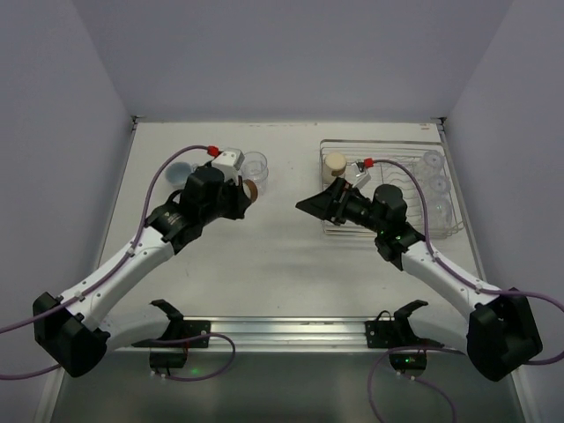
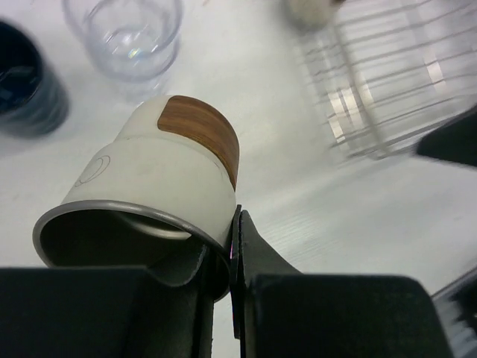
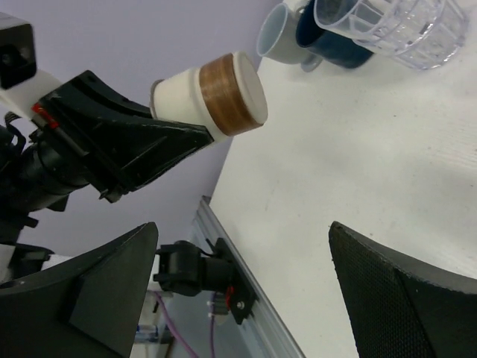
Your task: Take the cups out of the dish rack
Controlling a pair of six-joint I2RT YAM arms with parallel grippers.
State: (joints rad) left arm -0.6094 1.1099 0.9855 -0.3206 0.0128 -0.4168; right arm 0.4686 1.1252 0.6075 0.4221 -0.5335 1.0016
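Brown cup with a cream top (image 2: 168, 175) is being clamped at its rim by the left gripper (image 2: 232, 250) and held tipped sideways, left of centre, just near of a clear glass tumbler (image 1: 256, 163). Right gripper (image 1: 321, 204) is being held with jaws wide apart, nothing in them, at the near left corner of the dish rack (image 1: 397, 143). Second brown cup (image 1: 335, 165) and three clear tumblers (image 1: 434, 185) are being seen in the rack. Light blue-grey mug (image 1: 179, 172) and dark navy mug (image 2: 22, 82) are being seen on the table (image 1: 282, 282), far left

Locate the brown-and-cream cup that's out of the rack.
Top view, left of centre: the cup is gripped by its rim in the left tool, beside the clear tumbler, left of the dish rack.
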